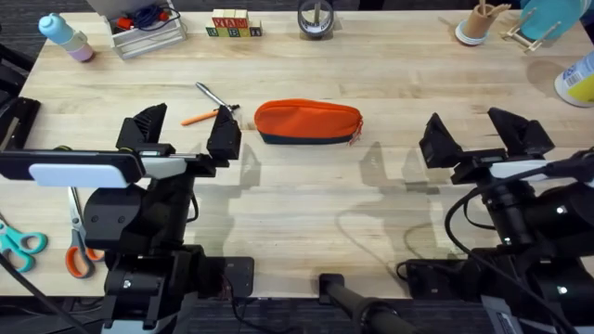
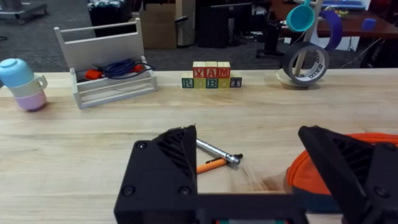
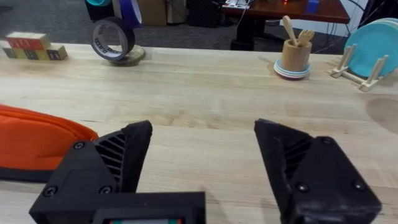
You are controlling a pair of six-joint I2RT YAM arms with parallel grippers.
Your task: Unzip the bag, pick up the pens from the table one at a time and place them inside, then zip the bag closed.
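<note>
While the small oblong orange fabric pouch with a dark navy base lies closed in the middle of the light wooden plank surface, both arms wait on the near side of it. Its long axis runs from left to right. The left end effector stands just beside the left end of the pouch, with its two black fingers spread wide and holding nothing. The right end effector is well apart from the right end, also wide open and empty.

Two pens lie just left of the pouch, near the far finger of the left end effector: a thin orange pen and a silvery metal pen, crossing each other at an angle. In the left wrist view the orange pen passes under the metal pen.

I judge that the unzipping is not yet started. The left arm is clearly nearer to both the pouch and the pens.
</note>
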